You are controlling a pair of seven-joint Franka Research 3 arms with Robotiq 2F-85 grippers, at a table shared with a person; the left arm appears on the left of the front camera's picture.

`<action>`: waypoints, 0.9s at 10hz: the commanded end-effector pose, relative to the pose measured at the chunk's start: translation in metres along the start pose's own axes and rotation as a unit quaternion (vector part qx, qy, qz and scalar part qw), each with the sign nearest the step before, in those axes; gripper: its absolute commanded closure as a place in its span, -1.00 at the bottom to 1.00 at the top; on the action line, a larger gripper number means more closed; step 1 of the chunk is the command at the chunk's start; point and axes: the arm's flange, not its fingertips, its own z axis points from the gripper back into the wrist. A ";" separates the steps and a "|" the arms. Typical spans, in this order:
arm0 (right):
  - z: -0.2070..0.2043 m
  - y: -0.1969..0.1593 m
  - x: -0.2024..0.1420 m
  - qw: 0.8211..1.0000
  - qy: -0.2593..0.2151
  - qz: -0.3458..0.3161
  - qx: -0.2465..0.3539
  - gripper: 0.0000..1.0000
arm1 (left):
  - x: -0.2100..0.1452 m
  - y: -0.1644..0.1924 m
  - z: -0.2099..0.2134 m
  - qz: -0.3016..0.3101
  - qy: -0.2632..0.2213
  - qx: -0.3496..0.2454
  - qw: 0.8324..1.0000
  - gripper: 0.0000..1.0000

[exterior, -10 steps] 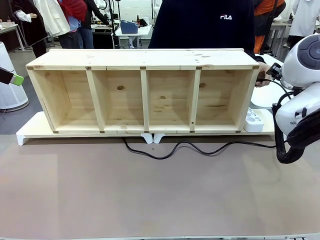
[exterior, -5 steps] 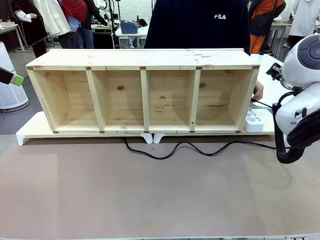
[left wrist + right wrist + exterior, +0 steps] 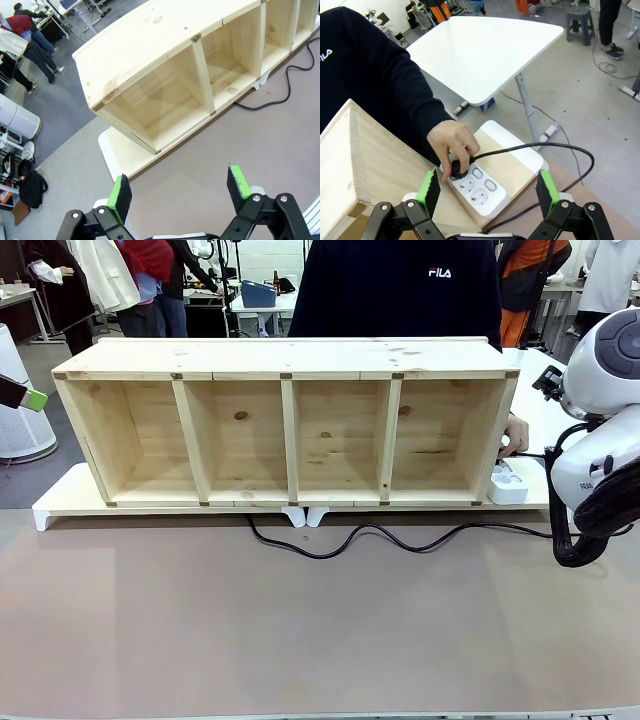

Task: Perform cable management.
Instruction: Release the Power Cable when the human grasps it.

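Note:
The cable (image 3: 330,550) is a thin glossy black cord snaking across the brown table in front of the wooden shelf (image 3: 285,360). In the right wrist view the cable (image 3: 535,146) ends in a round black plug (image 3: 458,173), which the person's hand (image 3: 451,142) holds against the white power strip (image 3: 485,189). My right gripper (image 3: 487,190) hovers open above that strip, holding nothing. My left gripper (image 3: 179,187) is open and empty, high above the shelf's left end (image 3: 150,65), with a stretch of cable (image 3: 280,97) far off.
The shelf has four open compartments and stands on a white riser (image 3: 60,502). My right arm (image 3: 600,440) and its thick black hose (image 3: 575,550) stand at the table's right edge. A white side table (image 3: 485,50) lies beside the person.
The person's hand has come down from the shelf's upper right corner to the power strip, bringing the plug with it. Both arms have stayed still.

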 end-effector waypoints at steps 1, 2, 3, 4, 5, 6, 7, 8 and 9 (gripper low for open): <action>-0.001 -0.001 0.000 1.000 0.003 0.001 -0.002 -1.00 | 0.001 0.001 -0.002 0.001 -0.006 0.002 1.000 -1.00; -0.001 -0.001 0.000 1.000 0.003 0.001 -0.002 -1.00 | 0.001 0.001 -0.002 0.001 -0.006 0.002 1.000 -1.00; -0.001 -0.001 0.000 1.000 0.003 0.001 -0.002 -1.00 | 0.001 0.001 -0.002 0.001 -0.006 0.002 1.000 -1.00; -0.001 -0.001 0.000 1.000 0.003 0.001 -0.002 -1.00 | 0.001 0.001 -0.002 0.001 -0.006 0.002 1.000 -1.00; -0.001 -0.001 0.000 1.000 0.003 0.001 -0.002 -1.00 | 0.001 0.001 -0.002 0.001 -0.006 0.002 1.000 -1.00; -0.001 -0.001 0.000 1.000 0.003 0.001 -0.002 -1.00 | 0.001 0.001 -0.002 0.001 -0.006 0.002 1.000 -1.00; -0.001 -0.001 0.000 1.000 0.003 0.001 -0.002 -1.00 | 0.001 0.001 -0.002 0.001 -0.006 0.002 1.000 -1.00; -0.001 -0.001 0.000 1.000 0.003 0.001 -0.002 -1.00 | 0.001 0.001 -0.002 0.001 -0.006 0.002 1.000 -1.00; -0.001 -0.001 0.000 1.000 0.003 0.001 -0.002 -1.00 | 0.001 0.001 -0.002 0.001 -0.006 0.002 1.000 -1.00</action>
